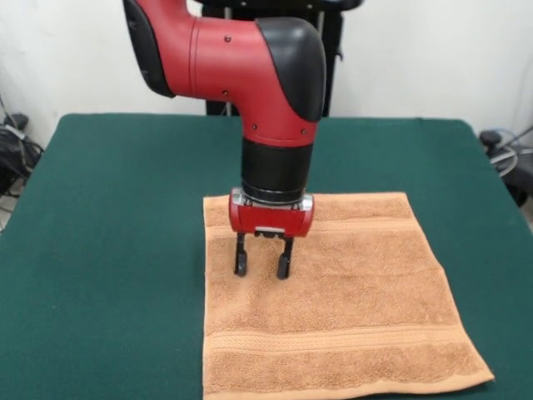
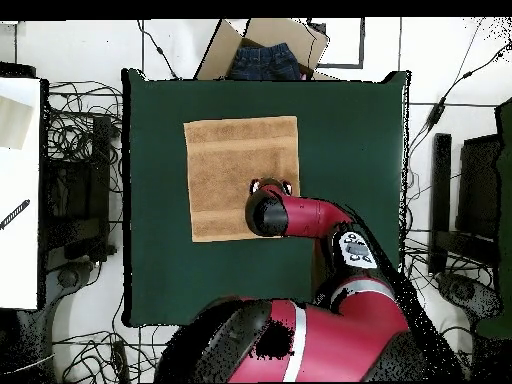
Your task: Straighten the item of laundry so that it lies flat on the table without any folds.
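The tan-orange terry towel (image 1: pixel 333 308) lies spread out on the dark green table (image 1: pixel 108 250), near the front edge in the front view, with woven border bands across its far and near ends. It looks flat, with no folds that I can see. In the overhead view the towel (image 2: pixel 225 170) is a near-square in the table's (image 2: pixel 350 130) upper left part. My gripper (image 1: pixel 262 267) hangs just above the towel's left part, fingers (image 1: pixel 241 265) apart and empty; in the overhead view the gripper (image 2: pixel 270 187) is over the towel's right edge.
A cardboard box with dark denim clothing (image 2: pixel 265 60) sits beyond the table's top edge in the overhead view. Cables and equipment (image 2: pixel 70 150) lie on the floor round the table. A white surface (image 2: pixel 20 190) stands at the left.
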